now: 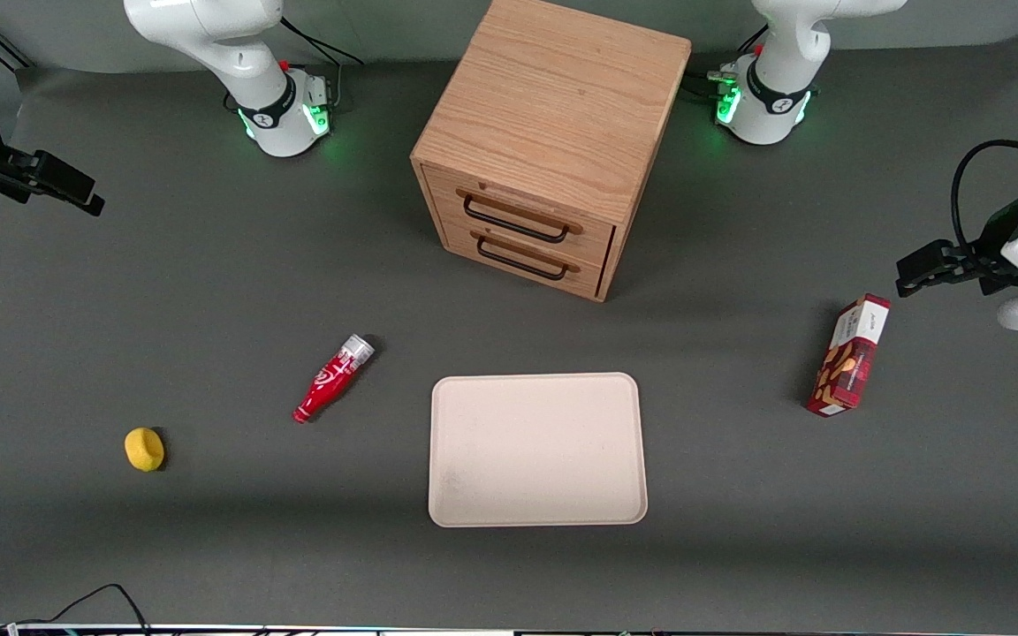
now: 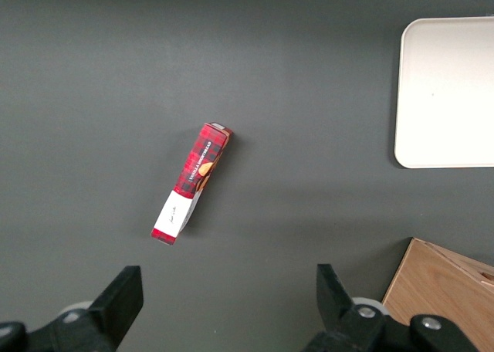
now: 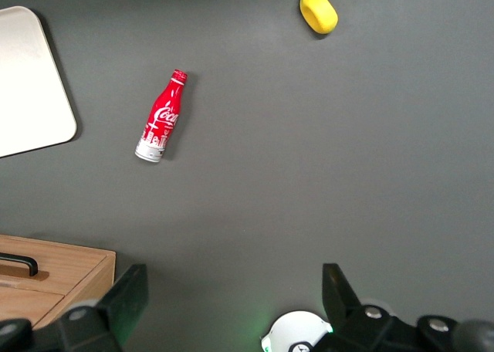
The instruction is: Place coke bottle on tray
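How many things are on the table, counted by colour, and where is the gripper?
Red: 2, coke bottle and snack box
Yellow: 1, lemon-like object
Beige: 1, tray
Wood: 1, drawer cabinet
Total: 5
The gripper is open, high above the table.

White arm, green-lit base – black gripper [image 1: 76, 196] with wide-set black fingers [image 3: 127, 294]

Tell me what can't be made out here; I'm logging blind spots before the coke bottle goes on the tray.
- Claw: open, high above the table; the right wrist view's edge cuts off its fingertips.
- Tray: cut by the frame edge in both wrist views; whole only in the front view.
- Coke bottle: lying on its side, underside hidden.
- Drawer cabinet: drawers shut, contents unseen.
- Snack box: print too small.
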Robot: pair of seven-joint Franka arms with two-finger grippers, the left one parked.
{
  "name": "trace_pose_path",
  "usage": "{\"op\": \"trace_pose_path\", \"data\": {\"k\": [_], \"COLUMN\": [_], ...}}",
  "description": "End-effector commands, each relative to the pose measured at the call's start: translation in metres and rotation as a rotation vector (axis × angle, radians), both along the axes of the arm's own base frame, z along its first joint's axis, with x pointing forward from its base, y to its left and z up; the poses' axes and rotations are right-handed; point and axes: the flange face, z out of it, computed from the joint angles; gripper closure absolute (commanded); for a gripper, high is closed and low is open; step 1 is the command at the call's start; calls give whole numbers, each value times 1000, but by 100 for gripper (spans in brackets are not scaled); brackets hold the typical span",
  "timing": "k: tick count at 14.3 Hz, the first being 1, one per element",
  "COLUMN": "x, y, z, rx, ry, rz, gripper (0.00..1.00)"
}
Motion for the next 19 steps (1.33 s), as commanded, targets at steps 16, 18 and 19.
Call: {"op": "trace_pose_path", "data": {"k": [16, 18, 19], "x": [0, 1, 6], "y": [15, 22, 25], "z": [-1, -3, -8], "rx": [17, 17, 34], "ry": [38, 42, 46], "rz": [14, 17, 16], "gripper": [0, 0, 0]}}
